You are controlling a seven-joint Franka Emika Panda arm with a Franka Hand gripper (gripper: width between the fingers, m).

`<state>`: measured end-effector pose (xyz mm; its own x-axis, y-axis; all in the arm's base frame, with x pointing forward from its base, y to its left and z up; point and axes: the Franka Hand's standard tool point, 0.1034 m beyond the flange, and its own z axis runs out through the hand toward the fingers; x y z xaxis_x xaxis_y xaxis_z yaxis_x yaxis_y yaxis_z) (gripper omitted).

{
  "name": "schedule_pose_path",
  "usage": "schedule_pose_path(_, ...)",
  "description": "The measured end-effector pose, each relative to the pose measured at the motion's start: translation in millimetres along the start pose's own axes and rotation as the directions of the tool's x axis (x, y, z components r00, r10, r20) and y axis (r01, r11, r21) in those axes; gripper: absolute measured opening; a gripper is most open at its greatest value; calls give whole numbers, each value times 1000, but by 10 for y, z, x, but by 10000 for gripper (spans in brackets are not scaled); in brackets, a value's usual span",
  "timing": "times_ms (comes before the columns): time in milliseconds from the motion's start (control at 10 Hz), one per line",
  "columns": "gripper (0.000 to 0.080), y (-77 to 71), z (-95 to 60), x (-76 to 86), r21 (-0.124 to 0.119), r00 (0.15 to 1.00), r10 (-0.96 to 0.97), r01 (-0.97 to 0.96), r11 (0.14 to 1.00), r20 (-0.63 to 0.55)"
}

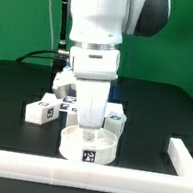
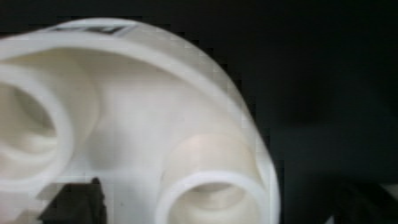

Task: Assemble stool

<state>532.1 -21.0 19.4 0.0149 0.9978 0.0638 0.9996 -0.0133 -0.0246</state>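
At the front of the black table (image 1: pixel 16 80), just behind the long white border rail (image 1: pixel 72 172), the thick round white plastic seat disc (image 1: pixel 86 150) lay flat, with the gripper (image 1: pixel 87 132) down on it. Short white block legs (image 1: pixel 41 111) lay loose beside it, none seen fitted. Judged: assembly barely begun, all legs left to mount. Only the wrist view showed the seat's round sockets (image 2: pixel 210 195) close up; only the exterior view showed the legs. Finger spacing hidden in both views, so could not tell whether it gripped
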Motion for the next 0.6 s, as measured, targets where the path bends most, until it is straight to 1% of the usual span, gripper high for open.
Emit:
schedule_pose_path(100,649,-25,45,-24,8,1000,5,-5,1000,-1)
schedule_pose_path(300,649,-28,66,-29,5,1000,13,-13,1000,-2)
schedule_pose_path(400,619,-25,80,-33,-3,1000,16,-16,1000,-2)
schedule_pose_path(500,472,-21,94,-50,-9,1000,19,-19,1000,-2)
schedule_pose_path(600,472,-22,94,-53,-8,1000,20,-20,1000,-2)
